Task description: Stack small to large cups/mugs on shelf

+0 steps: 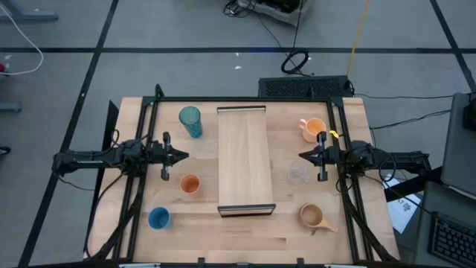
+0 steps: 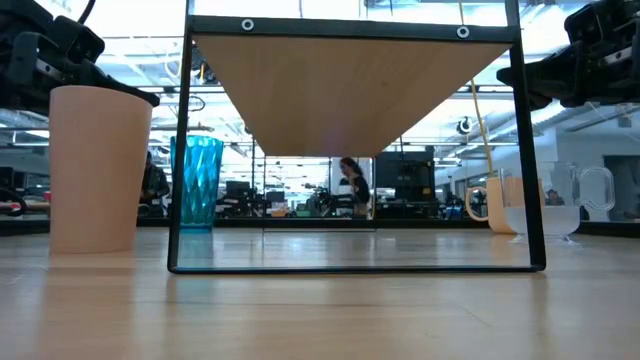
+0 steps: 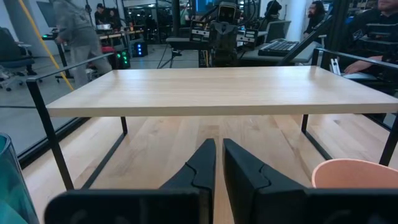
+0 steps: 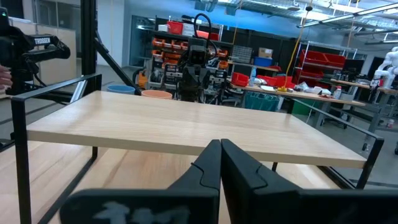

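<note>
Light-wood shelf [image 1: 244, 160] stands bare between six scattered cups, left end effector [image 1: 181, 155] and right end effector [image 1: 305, 155] both pressed together

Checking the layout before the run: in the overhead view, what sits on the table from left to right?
Blue cup → teal tumbler and small orange cup → shelf → clear glass cup → orange mug and tan mug.

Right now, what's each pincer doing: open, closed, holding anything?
Left pincer: closed, empty, beside the shelf on its left.
Right pincer: closed, empty, at the shelf's right side.
</note>
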Tool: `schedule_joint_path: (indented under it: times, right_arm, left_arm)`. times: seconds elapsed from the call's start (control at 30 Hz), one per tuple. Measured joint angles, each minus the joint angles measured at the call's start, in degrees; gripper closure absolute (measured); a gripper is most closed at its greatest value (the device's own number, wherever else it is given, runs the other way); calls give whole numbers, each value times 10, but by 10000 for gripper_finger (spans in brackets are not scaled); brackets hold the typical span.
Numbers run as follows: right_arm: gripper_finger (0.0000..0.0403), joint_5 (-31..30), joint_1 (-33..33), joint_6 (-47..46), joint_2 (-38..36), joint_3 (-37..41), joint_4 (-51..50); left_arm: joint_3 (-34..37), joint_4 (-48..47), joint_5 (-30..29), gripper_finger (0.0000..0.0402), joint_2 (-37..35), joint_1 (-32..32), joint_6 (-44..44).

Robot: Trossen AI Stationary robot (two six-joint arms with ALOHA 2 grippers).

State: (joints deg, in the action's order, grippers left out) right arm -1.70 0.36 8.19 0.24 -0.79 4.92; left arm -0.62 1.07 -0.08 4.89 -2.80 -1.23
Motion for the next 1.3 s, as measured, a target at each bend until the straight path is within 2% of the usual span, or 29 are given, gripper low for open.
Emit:
schedule_joint_path:
  times: [0.77, 1.1, 1.3]
  right_arm:
    - [403, 0, 0, -2, 0, 0, 40]
    - [403, -2, 0, -82, 1, -2, 39]
    - [403, -17, 0, -116, 26, -46, 0]
  left_arm:
    - [0, 0, 0, 369, 0, 0, 0]
    - [0, 0, 0, 369, 0, 0, 0]
    - [0, 0, 0, 369, 0, 0, 0]
